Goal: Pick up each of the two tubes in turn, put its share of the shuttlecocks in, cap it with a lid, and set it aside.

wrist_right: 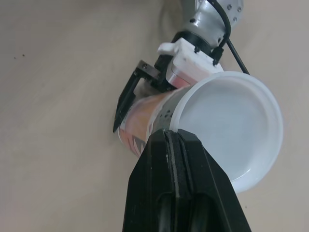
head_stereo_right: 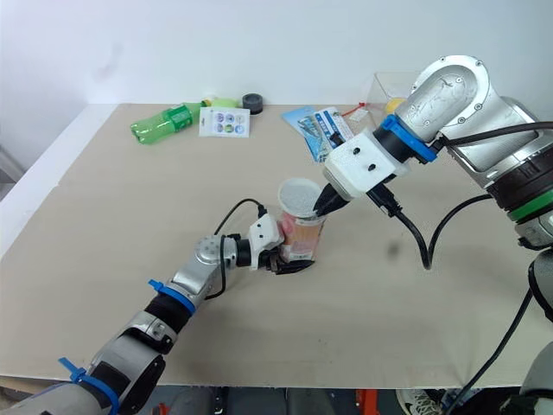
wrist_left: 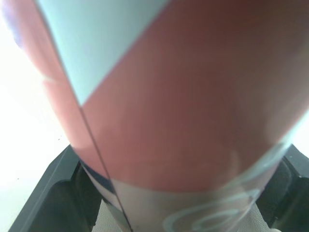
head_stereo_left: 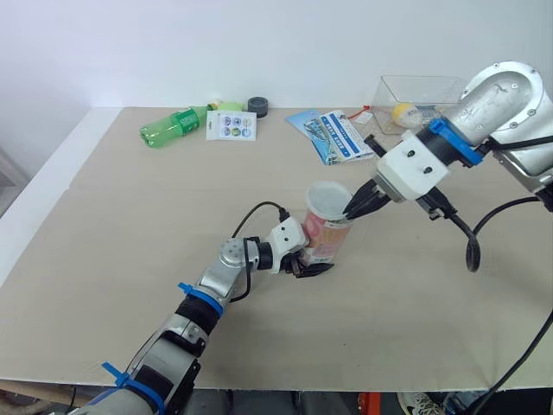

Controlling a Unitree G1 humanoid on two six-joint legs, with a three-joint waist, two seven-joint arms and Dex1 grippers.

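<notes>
So the tube point(head_stereo_left: 327, 235) is a short cardboard-looking cylinder with a smooth printed wrap, mostly salmon red with pale blue-grey wedges and a light band with swirly line art near the bottom. It stands more or less upright around the middle of the beige matte desk point(head_stereo_left: 130, 259); can't tell if its base actually touches the surface. On top sits a white, slightly translucent plastic lid point(head_stereo_left: 329, 198), round with a raised rim and a shallow dished centre. The left pincer point(head_stereo_left: 309, 264) is clamped around the tube's lower part, with 1 black finger point(wrist_left: 46, 193) on each side and the wall wedged tight between them. The right pincer point(head_stereo_left: 352, 210) comes in from the tube's right, its 2 fingers squeezed almost together, and the tips look like they're nipping the lid's rim. Way behind the tube, off to its left, lie a crinkly green plastic bottle point(head_stereo_left: 173, 125) on its side, a white card point(head_stereo_left: 232, 126) with round stickers and a small dark ring-shaped thing point(head_stereo_left: 257, 105). Behind it are glossy blue leaflets point(head_stereo_left: 333, 134), and further right a clear plastic box point(head_stereo_left: 423, 91) holding a yellow ball point(head_stereo_left: 403, 112).
</notes>
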